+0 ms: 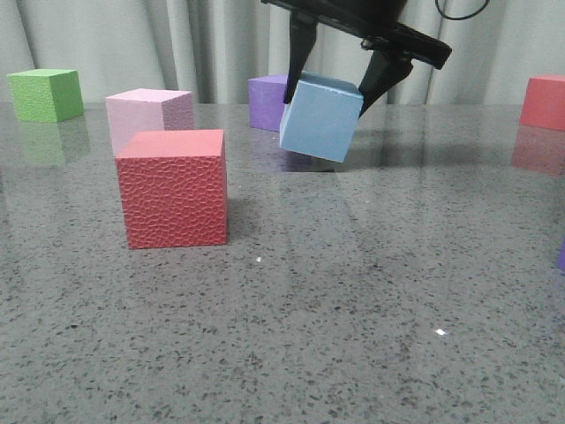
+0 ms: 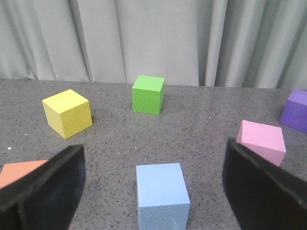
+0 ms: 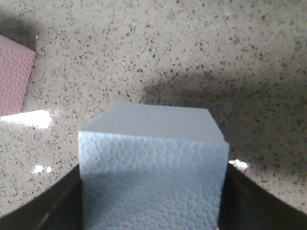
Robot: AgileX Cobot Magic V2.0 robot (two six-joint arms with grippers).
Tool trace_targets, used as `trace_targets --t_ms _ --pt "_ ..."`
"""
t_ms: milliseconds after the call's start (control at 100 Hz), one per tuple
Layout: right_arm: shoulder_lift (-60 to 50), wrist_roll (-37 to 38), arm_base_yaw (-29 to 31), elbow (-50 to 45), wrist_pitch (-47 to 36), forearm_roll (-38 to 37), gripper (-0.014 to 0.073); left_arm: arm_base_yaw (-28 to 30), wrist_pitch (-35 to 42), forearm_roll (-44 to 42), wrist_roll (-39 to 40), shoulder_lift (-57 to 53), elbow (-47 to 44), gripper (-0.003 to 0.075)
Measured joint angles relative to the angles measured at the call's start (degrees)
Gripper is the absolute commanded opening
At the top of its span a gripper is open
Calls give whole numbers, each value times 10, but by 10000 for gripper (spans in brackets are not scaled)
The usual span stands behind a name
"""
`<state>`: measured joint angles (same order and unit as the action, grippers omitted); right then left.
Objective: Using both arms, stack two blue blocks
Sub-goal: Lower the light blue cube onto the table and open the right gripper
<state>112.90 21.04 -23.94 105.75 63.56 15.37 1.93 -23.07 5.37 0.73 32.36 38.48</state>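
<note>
A: Blue block (image 1: 321,117) is clamped in the right claw (image 1: 334,95), dark fingers pressed on two opposite sides. It hangs tilted, lifted off the table (image 1: 353,336), one lower corner dipping toward the surface.

B: Wrist view confirm?

A: Yes. Right wrist view shows the pebbled face filling the gap between the fingers, block (image 3: 152,167) seated snug in the right claw (image 3: 152,218), table well below.

B: Left claw?

A: Left claw (image 2: 152,184) is spread wide, gripping nothing. The second blue block (image 2: 161,195) sits flat on the table ahead of and well below it, untouched on both sides.

B: Landmark?

A: Use the red cube (image 1: 173,188). In the front view the held block is up and to the right of it, well apart; a purple cube (image 1: 267,102) shows behind the held block, a pink cube (image 1: 150,115) just behind the red one. Second blue block isn't in the front view.

B: How to do the step well?

A: My read: level the held block before placing, since the tilt would land an edge first. Keep the grip firm, foam may squash. Let the left claw steady the base block, then lower straight down with faces squared up. Release only when fully seated.
</note>
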Motion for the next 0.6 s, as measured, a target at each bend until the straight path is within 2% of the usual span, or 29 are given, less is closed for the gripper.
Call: trace_targets --t_ms 300,600 --pt "0 0 0 0 9 1 601 0 0 3 0 0 0 553" --pt "0 0 0 0 14 1 603 0 0 5 0 0 0 553"
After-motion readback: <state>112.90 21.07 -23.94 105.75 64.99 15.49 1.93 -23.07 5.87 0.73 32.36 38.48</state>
